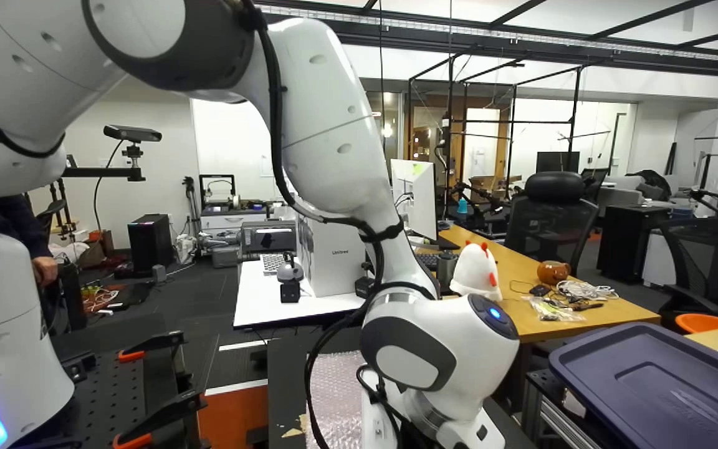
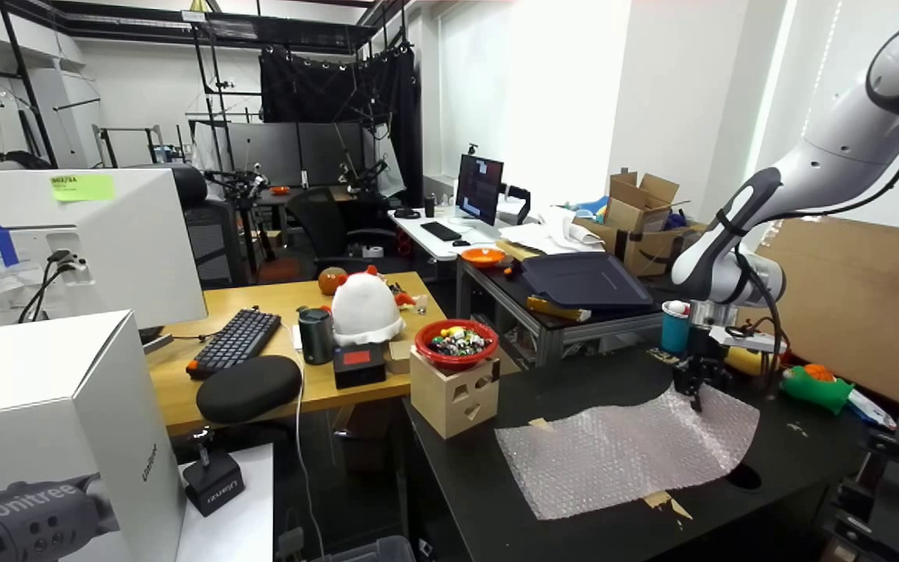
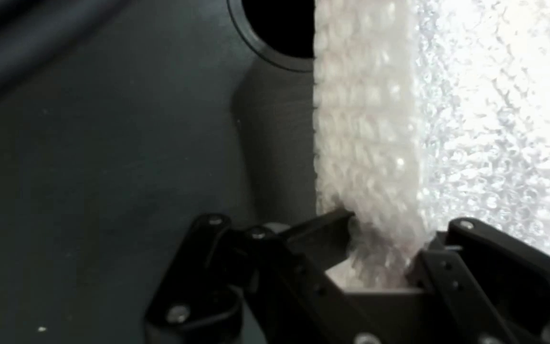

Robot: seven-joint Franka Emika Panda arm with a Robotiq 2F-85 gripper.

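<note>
Pinching bubble wrap [image 3: 442, 124]: wrist view shows the hand [image 3: 389, 236] clamped on a bunched edge; in an exterior view the arm [image 1: 337, 125] covers part of it, grip unseen. Wrap spread across black worktop [image 2: 574, 384]. Teal cup [image 2: 674, 334], green-and-orange item [image 2: 812, 390] near the hand. Red bowl [image 2: 457, 363] on holed wooden box [image 2: 435, 402], filled with small multicoloured pieces [image 2: 461, 342].

Bubble wrap [image 2: 605, 460] on the table [image 2: 566, 394] in an exterior view; box [image 2: 449, 402] to its left
A bowl [image 2: 457, 362] sits on the box; a desk [image 2: 172, 394] lies far left, bearing a plush toy [image 2: 364, 308]; part of the wrap, toward its right end, is in the gripper [image 3: 386, 249]; a cup [image 2: 675, 332] stands beyond.
</note>
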